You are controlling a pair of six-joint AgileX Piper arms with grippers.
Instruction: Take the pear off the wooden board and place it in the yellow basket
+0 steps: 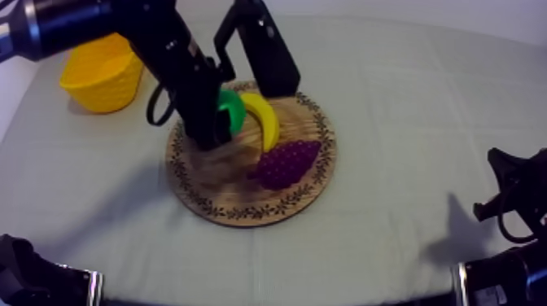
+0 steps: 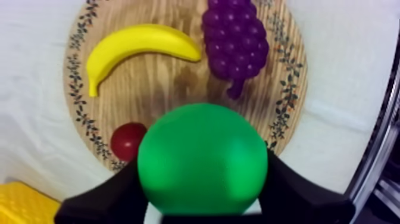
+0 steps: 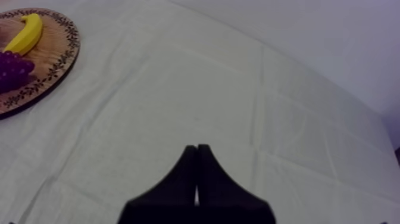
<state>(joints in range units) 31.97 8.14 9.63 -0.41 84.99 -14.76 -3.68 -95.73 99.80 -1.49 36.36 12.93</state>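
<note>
A grey-white cloth covers the table (image 1: 391,122), and on it, near the middle, lies a round wooden board with a leafy patterned rim (image 1: 244,207). My left gripper (image 1: 213,130) reaches down over the far left part of that board, its two black fingers (image 2: 116,193) closed round a smooth green toy pear (image 1: 234,110), one finger pressed to each side of it. The pear is held up well clear of the wood. A curved yellow toy banana (image 1: 262,118) lies just beside the pear, a purple bunch of toy grapes (image 1: 285,163) lies nearer the board's right side, and a small red fruit (image 2: 128,141) sits by the rim close to the pear. A yellow woven basket (image 1: 102,89) stands off the board toward the table's far left corner. My right gripper (image 3: 196,158) hangs over bare cloth, well apart from the board, its fingers pressed together in a narrow wedge with nothing in them.
</note>
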